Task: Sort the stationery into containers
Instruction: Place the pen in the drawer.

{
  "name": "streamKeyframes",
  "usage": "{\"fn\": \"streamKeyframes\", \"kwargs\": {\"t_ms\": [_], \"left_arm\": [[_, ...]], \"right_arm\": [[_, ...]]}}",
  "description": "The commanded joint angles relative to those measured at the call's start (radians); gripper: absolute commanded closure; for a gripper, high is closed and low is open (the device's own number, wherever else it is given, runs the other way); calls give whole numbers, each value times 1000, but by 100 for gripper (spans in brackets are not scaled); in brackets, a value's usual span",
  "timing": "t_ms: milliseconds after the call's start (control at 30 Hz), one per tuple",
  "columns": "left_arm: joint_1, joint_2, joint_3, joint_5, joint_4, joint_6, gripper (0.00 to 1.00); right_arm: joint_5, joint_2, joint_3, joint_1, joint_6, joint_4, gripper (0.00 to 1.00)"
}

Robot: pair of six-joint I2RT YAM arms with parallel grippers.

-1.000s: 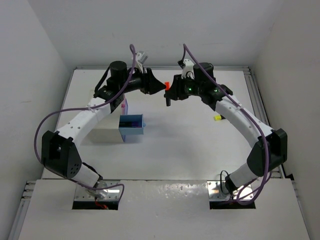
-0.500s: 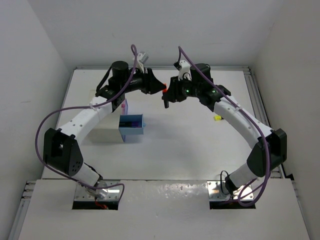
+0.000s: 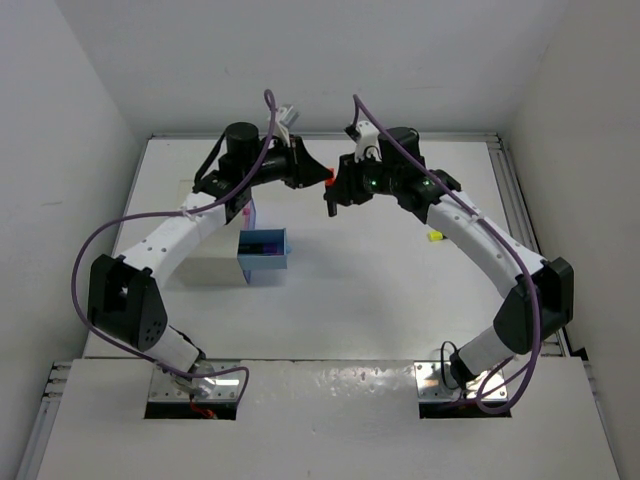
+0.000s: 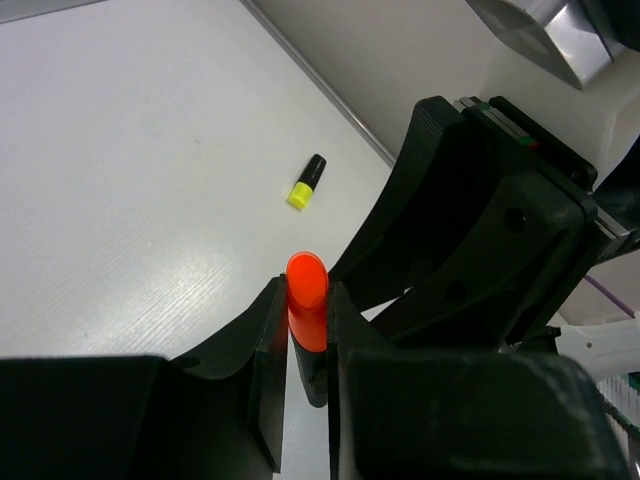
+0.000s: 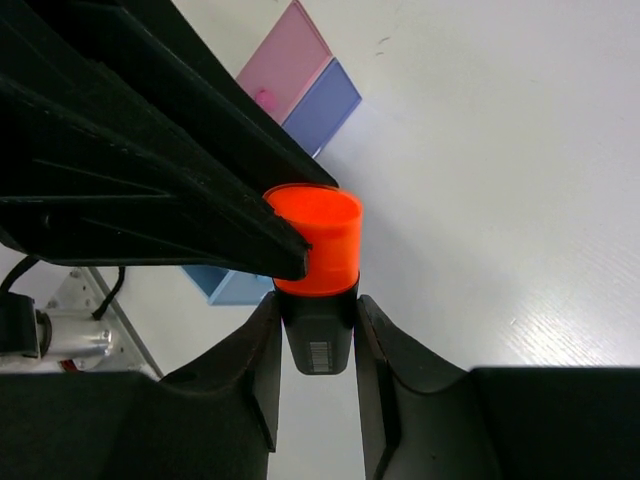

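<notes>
Top view hides most of it: left gripper (image 3: 320, 179) and right gripper (image 3: 334, 196) meet nose to nose off the white table (image 3: 380, 290), and the short black highlighter with an orange cap (image 3: 329, 181) shows as an orange speck between them with a black end sticking out below the right gripper. Left wrist view: left gripper (image 4: 305, 296) is clamped tight on the orange cap, cap tip poking out past the fingertips. The highlighter's (image 4: 306, 310) black body is mostly buried behind the fingers, and the right gripper's black housing blocks the right half of the view. Right wrist view: right gripper (image 5: 318, 308) is closed part-way on the black body, which sits square between its jaws. The cap of the highlighter (image 5: 318, 245) sticks out beyond them, with the left fingers covering its upper-left side. Behind the jaws a pastel pink plastic drawer (image 5: 290, 62) is partly cut off by those fingers. The open light blue plastic drawer (image 3: 265, 255) sits well apart on the left gripper's side; its dark contents are unreadable. A short black highlighter with a yellow cap (image 4: 307, 183) lies on the table well beyond the left jaws.
</notes>
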Motion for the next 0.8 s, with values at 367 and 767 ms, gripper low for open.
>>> {"fn": "streamKeyframes", "kwargs": {"t_ms": [367, 767], "left_arm": [[170, 2, 371, 316, -593, 675, 100], [170, 77, 488, 301, -1359, 1461, 96]], "right_arm": [[-152, -79, -14, -193, 111, 20, 31], [-227, -87, -84, -375, 124, 7, 33]]}}
